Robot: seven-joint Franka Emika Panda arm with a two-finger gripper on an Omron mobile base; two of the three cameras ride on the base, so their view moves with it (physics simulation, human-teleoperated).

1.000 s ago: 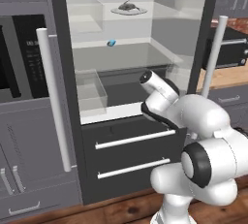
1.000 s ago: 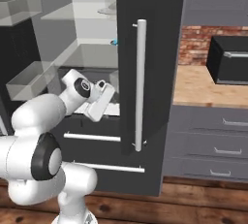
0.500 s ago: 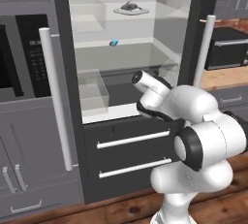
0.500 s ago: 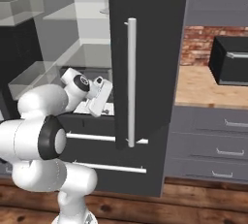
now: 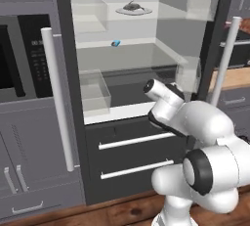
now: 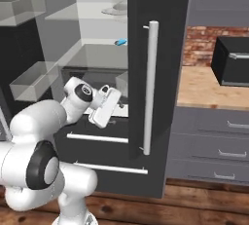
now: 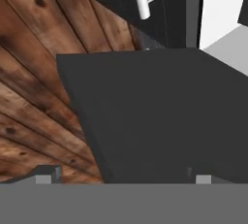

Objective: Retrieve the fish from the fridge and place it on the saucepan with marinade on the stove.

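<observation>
Looking over the arm in the left base view, the fridge (image 5: 141,73) stands with its doors swung wide and its white inside lit. The fish (image 5: 132,7), a small dark flat shape, lies on a round white plate (image 5: 133,11) on the top shelf, toward the far middle of the compartment. A tiny blue object (image 5: 116,43) sits on the shelf below it. The arm's wrist is folded low in front of the two bottom drawers (image 5: 132,159), so the fish lies up and farther in from it, a little to the left. Its long axis seems to run left to right along the shelf, though it is too small to be sure

From the right base view, the open right-hand door (image 6: 155,73) with its silver bar handle (image 6: 150,85) stands between camera and shelves, hiding only the right side of the plate. The gripper (image 6: 106,106) hangs low, just left of that door's edge, pointing down and away from the shelves

In the hand view, the fingertips (image 7: 48,172) stand far apart with nothing between them, aimed at the wooden floor (image 7: 34,72) and a dark flat panel. By my judgement the hand must rise, turn toward the shelves and clear the door edge before reaching in
</observation>
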